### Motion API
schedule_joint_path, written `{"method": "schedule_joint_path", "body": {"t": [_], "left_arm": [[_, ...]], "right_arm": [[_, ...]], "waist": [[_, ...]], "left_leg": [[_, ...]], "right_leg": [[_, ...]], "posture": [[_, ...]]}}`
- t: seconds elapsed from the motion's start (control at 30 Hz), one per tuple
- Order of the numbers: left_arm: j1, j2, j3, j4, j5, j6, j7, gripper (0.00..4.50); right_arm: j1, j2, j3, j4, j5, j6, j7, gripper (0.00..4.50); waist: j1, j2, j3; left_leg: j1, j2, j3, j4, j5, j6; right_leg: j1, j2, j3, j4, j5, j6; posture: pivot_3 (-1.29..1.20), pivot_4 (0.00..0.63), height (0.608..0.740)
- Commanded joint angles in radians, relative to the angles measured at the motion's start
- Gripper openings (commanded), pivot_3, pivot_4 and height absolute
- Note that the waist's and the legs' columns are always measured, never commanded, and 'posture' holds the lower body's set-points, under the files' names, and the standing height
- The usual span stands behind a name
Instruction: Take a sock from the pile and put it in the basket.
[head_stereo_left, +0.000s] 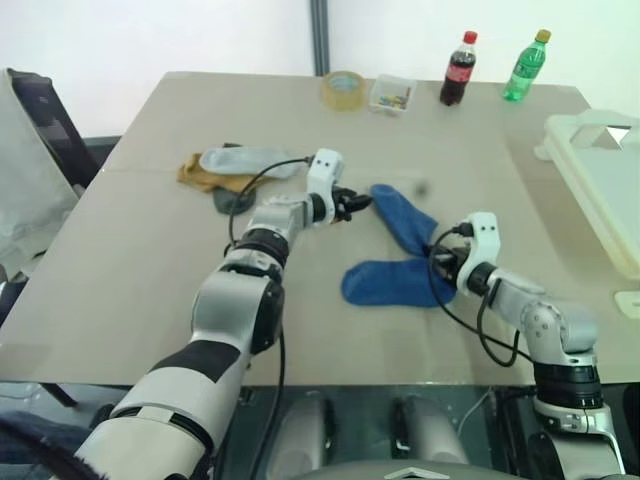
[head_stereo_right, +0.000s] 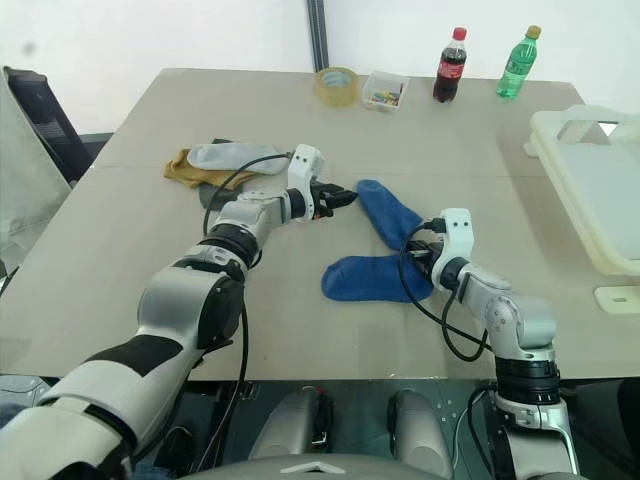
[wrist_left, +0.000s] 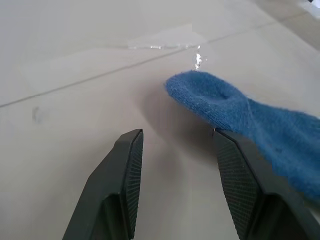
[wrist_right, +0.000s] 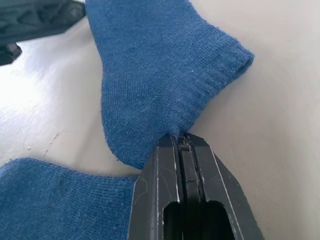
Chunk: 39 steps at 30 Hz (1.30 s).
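sock: blue sock (head_stereo_left: 400, 255), centre of frame, apart from pile (head_stereo_left: 232, 172) at upper left
feel: prob soft, light, floppy, will sag when lifted
hold: right gripper (wrist_right: 180, 142) pinched tight on its edge fold
left gripper (wrist_left: 177, 150): spread, at the toe
basket (head_stereo_left: 600, 185): far right edge

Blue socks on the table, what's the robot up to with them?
The right end effector is shut on the edge of a soft blue sock that lies flat on the beige table, not yet lifted. The left end effector is open at that sock's far end, with nothing gripped. A second blue sock lies beside it. The small heap of grey and mustard socks sits further left, and the big off-white plastic basket waits at the right edge.
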Motion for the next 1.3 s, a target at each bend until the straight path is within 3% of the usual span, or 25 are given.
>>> {"method": "schedule_joint_path", "body": {"t": [0.03,0.67,0.9,1.3], "left_arm": [[-0.032,-0.006,0.056,0.001,-0.044,0.031,-0.005,2.37],[-0.045,-0.038,0.315,0.027,-0.235,0.201,0.032,2.37],[-0.026,-0.055,0.268,0.032,-0.17,0.207,0.089,2.37],[-0.006,-0.071,0.091,0.04,0.027,-0.024,0.128,2.37]], "right_arm": [[0.023,-0.01,0.017,-0.018,-0.023,-0.014,0.006,0.06],[0.041,-0.013,0.041,-0.034,-0.073,-0.055,0.01,0.06],[0.039,-0.012,0.039,-0.034,-0.076,-0.06,0.007,0.06],[0.045,-0.01,0.046,-0.029,-0.081,-0.075,0.012,0.06]], "waist": [[-0.001,0.0,0.0],[-0.011,0.0,0.0],[-0.013,0.0,0.0],[-0.014,0.0,0.0]], "left_leg": [[0.0,0.0,0.0,0.0,0.0,0.0],[0.0,0.0,-0.002,0.0,0.0,0.0],[0.0,0.0,-0.002,0.0,0.0,0.0],[0.001,0.0,0.0,0.0,0.0,0.0]], "right_leg": [[0.0,0.0,0.0,0.0,0.0,0.0],[0.0,0.0,0.0,0.0,0.0,0.0],[0.0,0.0,0.0,0.0,0.0,0.0],[0.0,0.0,0.0,0.0,0.0,0.0]], "posture": [[0.0,0.15,0.74],[0.0,0.15,0.74],[0.0,0.15,0.74],[0.0,0.15,0.74]]}}
